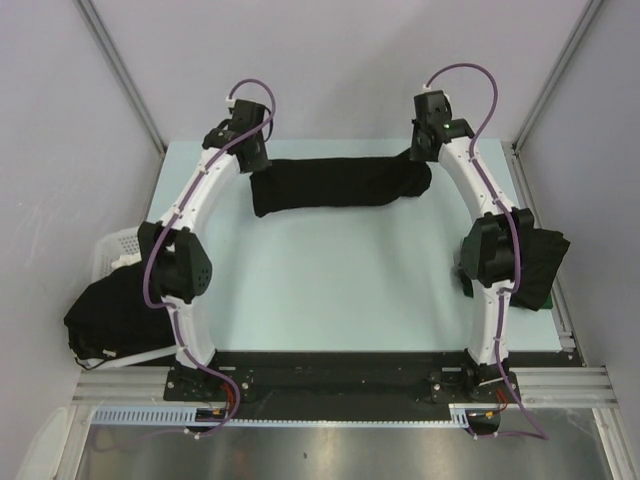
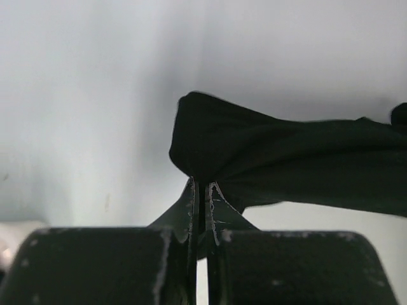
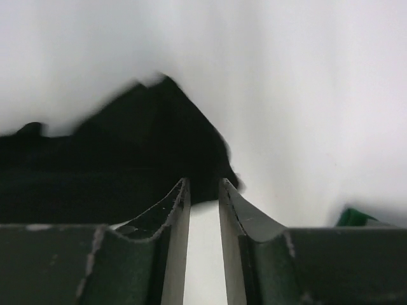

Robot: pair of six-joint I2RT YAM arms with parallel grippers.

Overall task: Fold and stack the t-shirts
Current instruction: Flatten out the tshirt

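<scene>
A black t-shirt [image 1: 340, 185] hung in the air, bunched into a long band above the far part of the pale table [image 1: 340, 290], running left to right between the two arms. Its left end sat a little nearer than its right end.

The left gripper [image 2: 202, 190] was at the band's left end. Its fingers were pressed together and pinched a corner of the cloth, which bulged up just beyond the tips and trailed off to the right in that wrist view.

The right gripper [image 3: 203, 194] was at the band's right end. Its fingers stood slightly apart, with a narrow strip of bare table showing between them. No cloth lay in that gap. The shirt's edge lay just beyond the tips, mostly behind the left finger.

At the near left, a heap of black shirts [image 1: 110, 310] spilled over a white slotted basket [image 1: 115, 245] that sat just off the table's left edge. At the right edge of the table, beside the right arm, lay a pile of folded black shirts [image 1: 540, 262].
</scene>
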